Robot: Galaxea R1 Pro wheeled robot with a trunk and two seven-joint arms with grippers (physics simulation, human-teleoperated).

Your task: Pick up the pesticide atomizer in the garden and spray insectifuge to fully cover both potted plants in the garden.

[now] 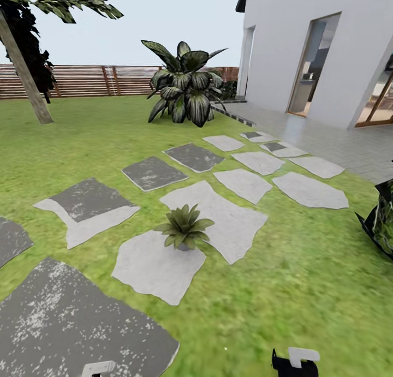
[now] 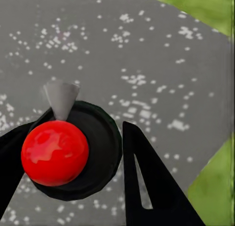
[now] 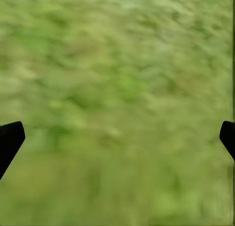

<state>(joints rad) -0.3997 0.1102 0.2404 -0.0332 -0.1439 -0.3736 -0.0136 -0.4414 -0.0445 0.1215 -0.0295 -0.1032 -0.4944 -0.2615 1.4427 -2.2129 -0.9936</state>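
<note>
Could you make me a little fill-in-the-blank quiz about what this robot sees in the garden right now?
1. The left gripper is closed around the pesticide atomizer, whose round top is coloured ____.
2. The potted plant stands on a pale stepping ____.
3. The right gripper, its fingers wide apart, hangs over blurred ____.
4. Behind the big leafy bush runs a brown slatted ____.

Missing words: red; stone; grass; fence
</note>
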